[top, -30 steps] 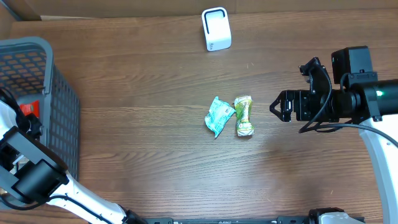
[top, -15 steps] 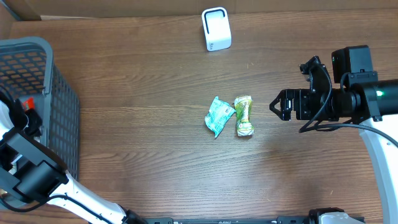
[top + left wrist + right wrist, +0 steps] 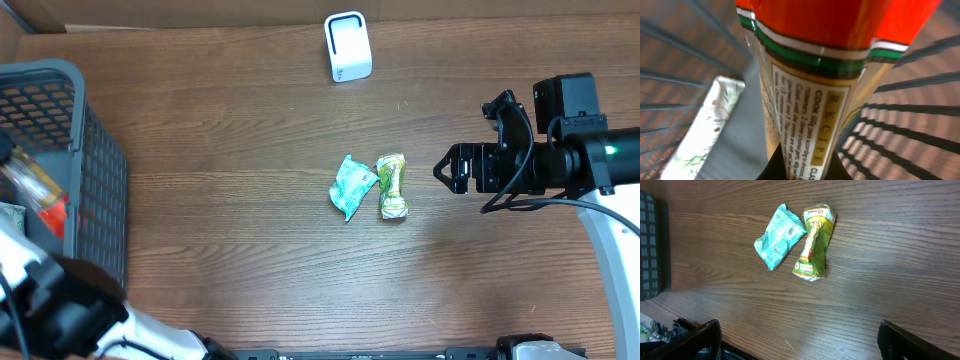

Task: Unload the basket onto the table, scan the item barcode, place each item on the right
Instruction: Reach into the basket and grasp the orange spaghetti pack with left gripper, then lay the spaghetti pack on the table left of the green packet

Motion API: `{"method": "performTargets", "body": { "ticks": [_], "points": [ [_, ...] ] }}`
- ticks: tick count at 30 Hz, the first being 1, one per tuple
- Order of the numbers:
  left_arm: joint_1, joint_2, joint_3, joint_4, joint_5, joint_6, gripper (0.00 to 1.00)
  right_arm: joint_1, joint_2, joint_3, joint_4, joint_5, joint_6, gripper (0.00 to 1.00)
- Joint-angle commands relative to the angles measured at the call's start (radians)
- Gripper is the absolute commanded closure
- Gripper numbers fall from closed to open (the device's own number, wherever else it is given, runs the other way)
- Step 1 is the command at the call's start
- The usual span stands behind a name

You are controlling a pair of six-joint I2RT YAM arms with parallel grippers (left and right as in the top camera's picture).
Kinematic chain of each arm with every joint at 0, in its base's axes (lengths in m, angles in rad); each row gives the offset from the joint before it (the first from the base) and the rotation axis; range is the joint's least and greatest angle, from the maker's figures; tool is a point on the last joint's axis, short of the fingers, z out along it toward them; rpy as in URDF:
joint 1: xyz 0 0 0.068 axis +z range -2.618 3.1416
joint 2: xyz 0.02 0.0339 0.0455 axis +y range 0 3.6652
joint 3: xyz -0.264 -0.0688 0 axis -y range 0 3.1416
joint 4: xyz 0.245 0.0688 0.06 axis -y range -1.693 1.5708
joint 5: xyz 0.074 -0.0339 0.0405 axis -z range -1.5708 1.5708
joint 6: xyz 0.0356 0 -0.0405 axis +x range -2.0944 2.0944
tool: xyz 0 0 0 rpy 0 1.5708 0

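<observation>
Though the left arm is only a blur at the table's (image 3: 250,100) near-left corner, the wrist cam settles it: left tool (image 3: 790,175) is pressed together, pinching the pasta packet (image 3: 810,90) near its middle. Packet is clear film with a red band, green and white stripes, and a cream label reading "RECIPE". It is above the grey basket (image 3: 95,190) at the table's left edge, with mesh on both sides of it in the wrist view. It is clear of the basket floor. A white-and-green sachet (image 3: 705,125) lies in the basket just left of the packet.

White scanner (image 3: 347,47) stands at the far edge, about mid-table. Table centre: teal packet (image 3: 352,187), barcode face up, and a yellow-green packet (image 3: 392,186) just beside it on the right, touching or nearly so.

Right tool (image 3: 442,171) hovers toward the right edge, level with that pair and pointing at it, fingers spread wide.
</observation>
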Motion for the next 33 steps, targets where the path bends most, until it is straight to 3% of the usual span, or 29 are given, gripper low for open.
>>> {"method": "performTargets", "body": {
  "ticks": [1, 13, 20, 26, 33],
  "points": [
    [-0.003, -0.178, 0.075, 0.027, 0.097, -0.038, 0.96, 0.003, -0.003, 0.011, 0.006, -0.005, -0.007, 0.0],
    [-0.117, -0.518, 0.075, 0.284, 0.123, -0.081, 0.96, 0.003, -0.003, 0.011, 0.006, -0.005, -0.007, 0.0],
    [-0.378, -0.576, 0.072, 0.119, 0.124, -0.159, 0.96, 0.003, -0.003, 0.011, 0.01, -0.005, -0.006, 0.0],
    [-0.632, -0.493, 0.013, -0.089, 0.094, -0.356, 0.96, 0.003, -0.003, 0.011, 0.008, -0.005, -0.007, 0.0],
    [-0.861, -0.315, -0.204, -0.084, 0.073, -0.409, 0.96, 0.003, -0.003, 0.011, 0.01, -0.005, -0.007, 0.0]
  ]
}}
